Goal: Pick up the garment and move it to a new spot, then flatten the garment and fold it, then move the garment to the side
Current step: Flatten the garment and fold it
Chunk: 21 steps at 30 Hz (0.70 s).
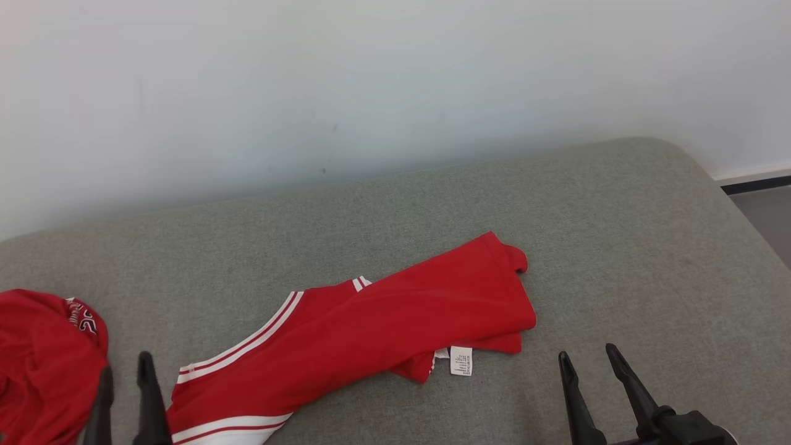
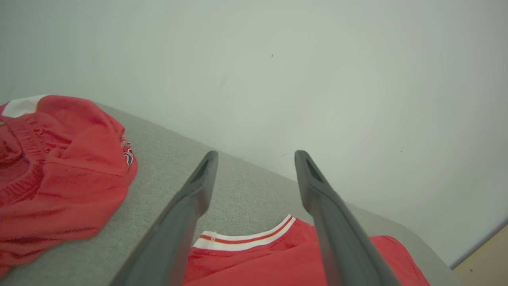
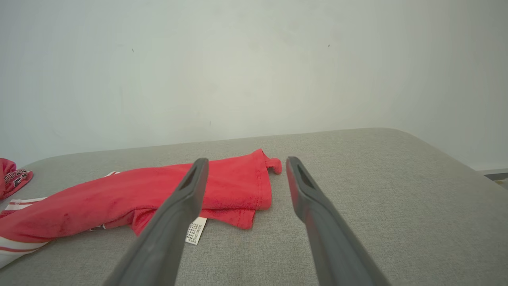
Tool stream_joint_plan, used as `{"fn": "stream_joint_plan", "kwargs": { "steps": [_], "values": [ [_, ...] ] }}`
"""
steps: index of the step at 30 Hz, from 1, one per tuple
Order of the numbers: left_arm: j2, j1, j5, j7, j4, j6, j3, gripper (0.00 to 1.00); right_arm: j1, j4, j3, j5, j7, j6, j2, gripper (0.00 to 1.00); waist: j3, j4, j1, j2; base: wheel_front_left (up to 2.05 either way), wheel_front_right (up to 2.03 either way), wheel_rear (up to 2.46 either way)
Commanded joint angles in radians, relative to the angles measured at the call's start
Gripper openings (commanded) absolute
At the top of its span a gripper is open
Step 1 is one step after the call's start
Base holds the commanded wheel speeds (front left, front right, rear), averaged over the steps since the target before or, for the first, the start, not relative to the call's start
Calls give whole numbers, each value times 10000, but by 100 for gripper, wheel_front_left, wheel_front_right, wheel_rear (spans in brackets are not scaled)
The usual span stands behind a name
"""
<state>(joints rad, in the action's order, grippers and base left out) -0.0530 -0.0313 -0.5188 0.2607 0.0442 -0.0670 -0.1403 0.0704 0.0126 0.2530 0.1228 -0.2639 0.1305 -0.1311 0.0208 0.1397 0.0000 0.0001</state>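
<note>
I see the garment [image 1: 371,327] lying loosely doubled on the cushion [image 1: 618,247], running 7 to 2 o'clock. L gripper [image 1: 125,361] at 7, R gripper [image 1: 586,350] at 5, both w/ fingers apart, empty. Prob. flanking its ends to flatten. Second red bundle [image 1: 43,358] at 8.
</note>
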Motion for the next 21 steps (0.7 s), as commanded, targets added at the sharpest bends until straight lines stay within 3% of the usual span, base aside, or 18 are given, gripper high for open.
{"fn": "stream_joint_plan", "kwargs": {
  "steps": [1,6,13,17,21],
  "values": [
    [30,278,608,49,-373,31,175,100,44,-39,-36,55,-6,4,-76,100,41,-46,0,-1,0,0,0],
    [15,476,1847,49,-691,84,1455,100,154,-56,-59,66,-6,4,-108,100,112,-127,0,-1,0,0,0],
    [-75,-1143,2882,-31,999,-226,2592,100,-49,-67,99,83,-6,6,-193,100,-99,-99,0,-1,0,0,0],
    [-720,-3168,2590,-873,2590,-580,3487,100,-314,-86,274,118,-6,4,-290,100,-443,112,0,-1,0,0,0],
    [-2369,-5194,1044,-2430,3463,-617,6016,100,-616,-108,233,117,-6,4,-281,100,-926,436,0,-1,0,0,0]
  ]
}}
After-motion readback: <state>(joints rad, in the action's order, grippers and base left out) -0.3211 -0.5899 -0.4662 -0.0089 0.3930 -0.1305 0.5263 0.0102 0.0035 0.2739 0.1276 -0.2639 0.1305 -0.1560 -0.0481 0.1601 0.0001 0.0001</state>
